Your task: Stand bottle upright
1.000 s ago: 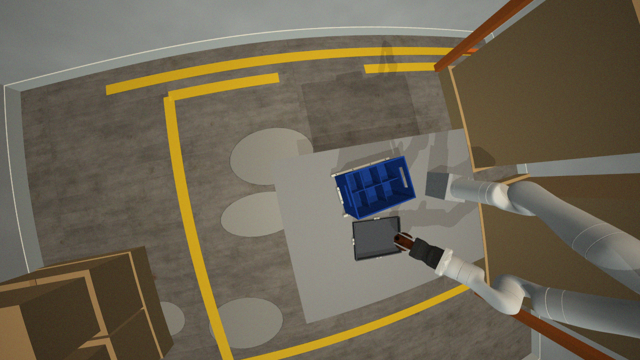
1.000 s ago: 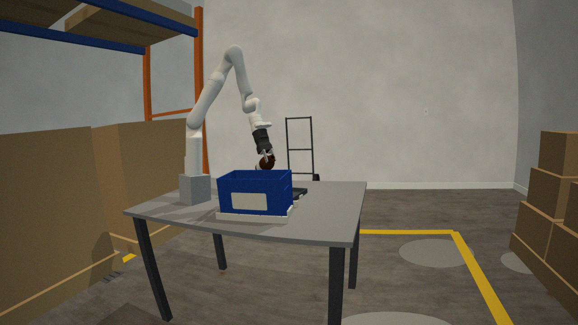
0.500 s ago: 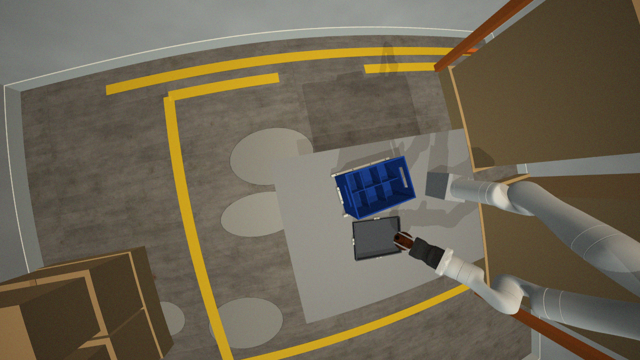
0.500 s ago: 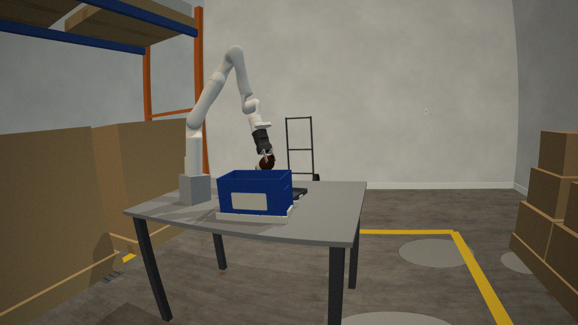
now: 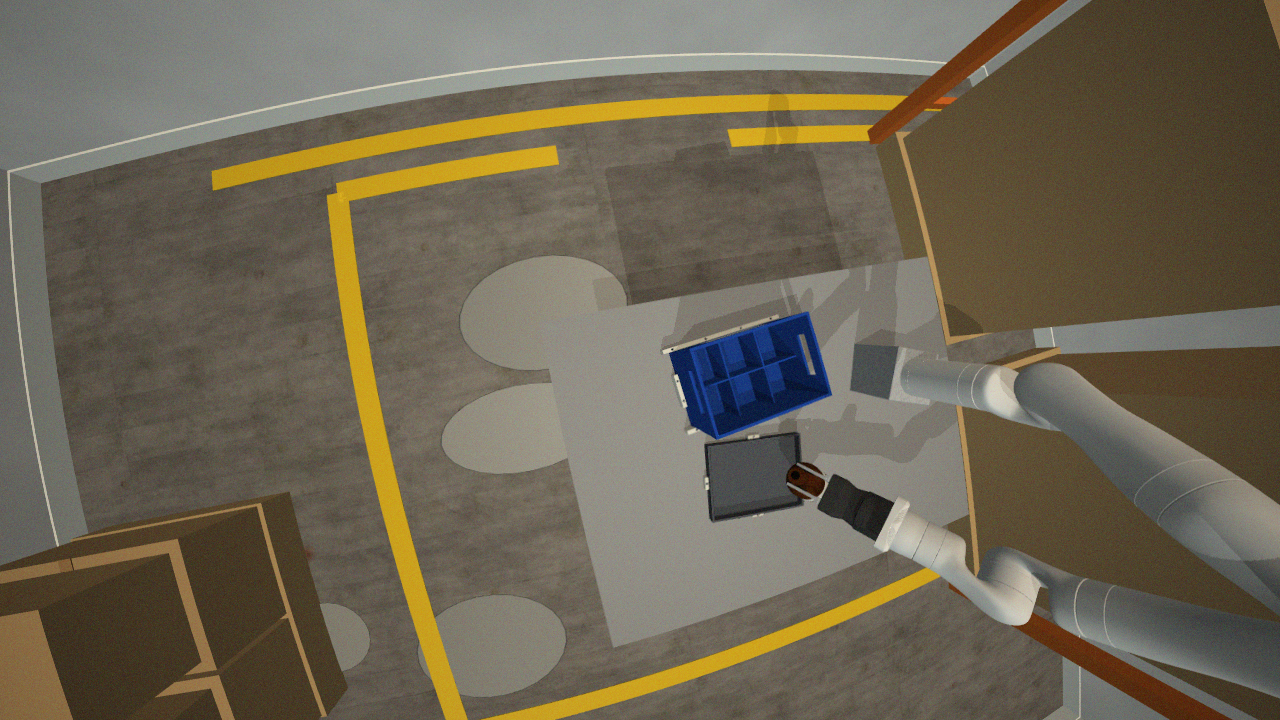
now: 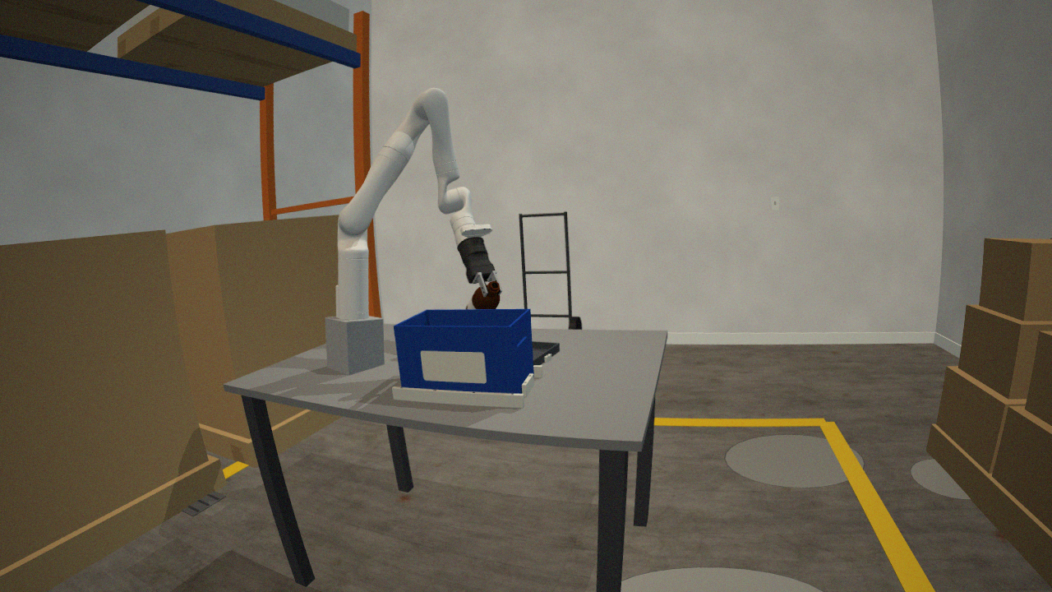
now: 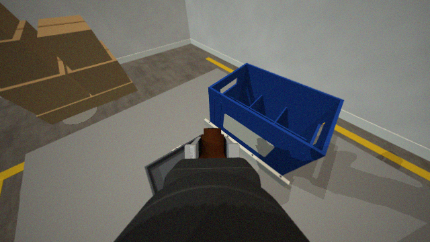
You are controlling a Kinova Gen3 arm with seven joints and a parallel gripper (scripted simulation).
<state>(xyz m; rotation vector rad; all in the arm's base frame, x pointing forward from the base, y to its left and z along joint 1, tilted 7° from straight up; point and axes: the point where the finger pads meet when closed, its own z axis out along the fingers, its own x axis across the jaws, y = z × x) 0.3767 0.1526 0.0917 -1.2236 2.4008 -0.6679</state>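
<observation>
1. Here, a grey table (image 6: 588, 397) fills the middle of a warehouse floor marked with yellow lines, with stacked cardboard boxes (image 6: 1015, 353) off to one side and a black hand truck (image 6: 544, 268) against the far wall.
2. A white arm (image 6: 397, 158) rises from a grey pedestal (image 6: 351, 349) on the table and bends down over its far half.
3. A blue crate (image 6: 463, 353) with inner dividers stands level on the table in a pale frame; its compartments hold nothing.
4. A dark tray (image 5: 747, 479) lies flat just beside the crate, on the side nearest the gripper.
5. The gripper (image 7: 212, 151) is clamped on the brown bottle (image 5: 803, 480), a pale finger (image 7: 192, 151) on either side of it.
6. The bottle hangs in the air, tilted, above the tray's edge nearest the arm, clear of the tray floor in the exterior view.
</observation>
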